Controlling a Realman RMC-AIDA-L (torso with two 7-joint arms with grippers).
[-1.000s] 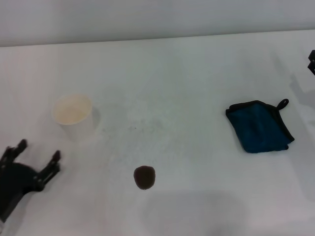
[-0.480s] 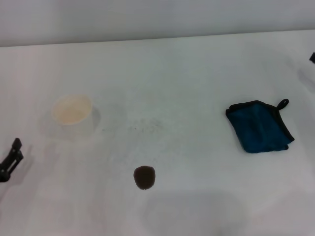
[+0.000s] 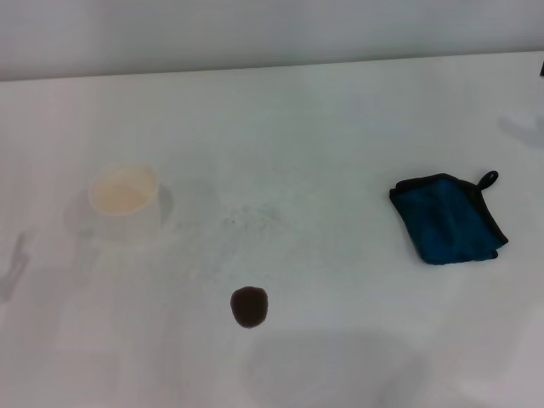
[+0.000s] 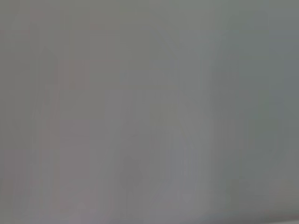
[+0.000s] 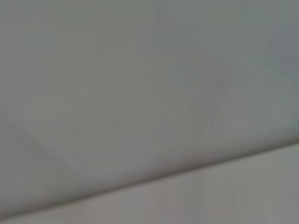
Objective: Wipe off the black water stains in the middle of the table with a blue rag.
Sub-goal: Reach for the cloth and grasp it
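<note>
A small roundish dark brown-black water stain [image 3: 249, 307] sits near the front middle of the wide white matte table [image 3: 323, 127]. The folded teal-blue rag with black edging [image 3: 448, 218] lies well apart on the right; a white paper cup [image 3: 126, 201] stands left. Neither gripper is in view.

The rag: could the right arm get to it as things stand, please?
Probably yes. The rag lies flat on the right of the table, nothing on or beside it. The right hand is out of view, so its reach is a guess.
</note>
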